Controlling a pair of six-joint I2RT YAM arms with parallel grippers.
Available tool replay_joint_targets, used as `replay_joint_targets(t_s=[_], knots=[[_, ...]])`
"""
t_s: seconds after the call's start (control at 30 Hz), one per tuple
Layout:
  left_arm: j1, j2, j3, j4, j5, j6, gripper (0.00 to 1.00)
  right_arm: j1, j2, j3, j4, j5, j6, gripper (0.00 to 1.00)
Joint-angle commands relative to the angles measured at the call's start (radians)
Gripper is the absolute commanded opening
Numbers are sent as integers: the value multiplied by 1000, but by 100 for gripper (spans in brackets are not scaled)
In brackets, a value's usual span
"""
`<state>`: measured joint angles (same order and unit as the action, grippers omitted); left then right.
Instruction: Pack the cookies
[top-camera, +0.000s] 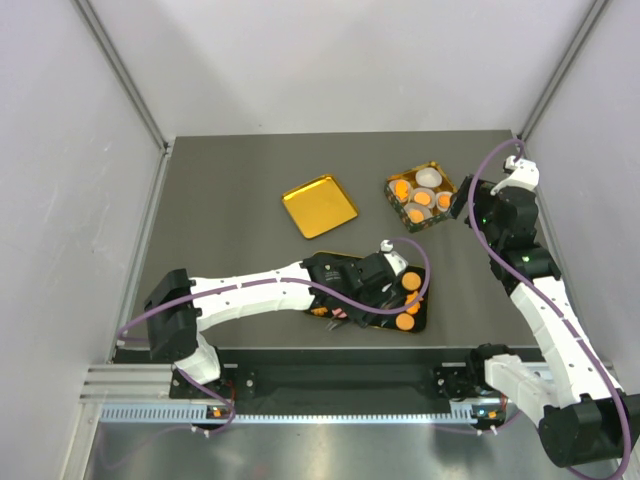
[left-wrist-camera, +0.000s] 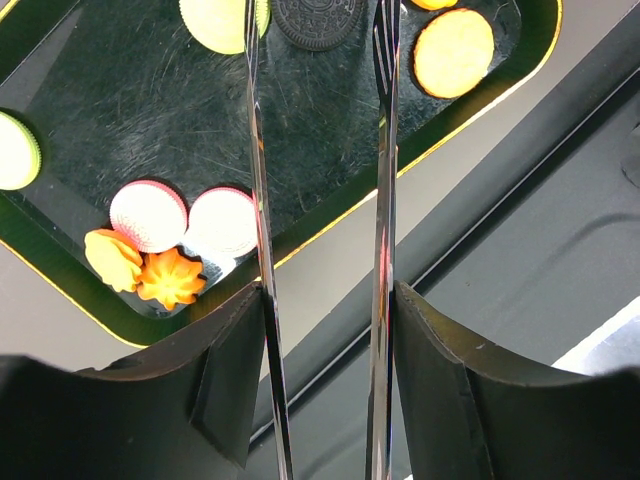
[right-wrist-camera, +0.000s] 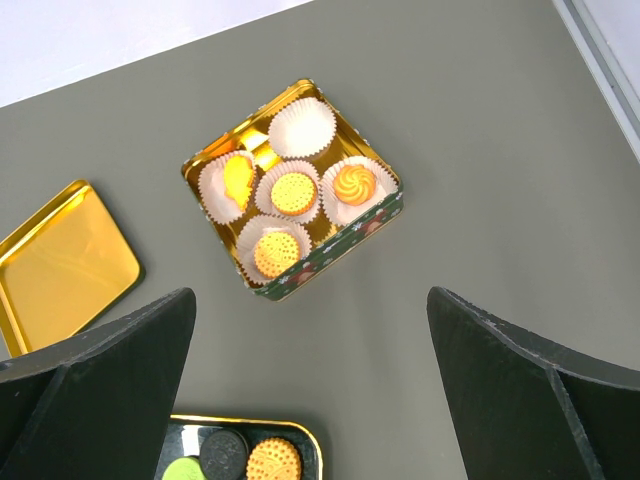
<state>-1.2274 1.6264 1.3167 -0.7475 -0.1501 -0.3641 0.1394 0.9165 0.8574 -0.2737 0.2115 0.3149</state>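
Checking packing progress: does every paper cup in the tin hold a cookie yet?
No, in the right wrist view one paper cup in the tin is empty, while the other four hold cookies.

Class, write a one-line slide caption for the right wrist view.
Tin of five paper cups: four hold cookies, one is empty.

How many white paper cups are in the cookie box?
5 paper cups, all in the tin: one empty at the far corner, four holding cookies at the left, middle, right and near spots. None seems hidden.
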Motion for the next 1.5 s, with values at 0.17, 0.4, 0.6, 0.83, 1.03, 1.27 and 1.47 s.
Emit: replay_joint_targets(t_s=[0.17, 0.4, 0.6, 0.83, 1.03, 1.27, 1.47], knots=[[-1, 4, 9, 46, 11, 5, 56, -14, -22, 8, 25, -8, -8, 100], [9, 9, 1, 56, 26, 4, 56, -14, -24, 11, 27, -6, -10, 99], [16, 16, 1, 60, 33, 10, 56, -14, -21, 9, 27, -3, -8, 100], [19, 24, -2, 62, 40, 11, 55, -12, -22, 8, 27, 0, -8, 100], [19, 12, -5, 59, 35, 10, 54, -14, -22, 8, 25, 2, -10, 100], [22, 38, 7, 59, 40, 20, 54, -14, -24, 8, 24, 5, -10, 100], [26, 46, 16, 56, 38, 25, 51, -14, -22, 8, 24, 5, -10, 100]])
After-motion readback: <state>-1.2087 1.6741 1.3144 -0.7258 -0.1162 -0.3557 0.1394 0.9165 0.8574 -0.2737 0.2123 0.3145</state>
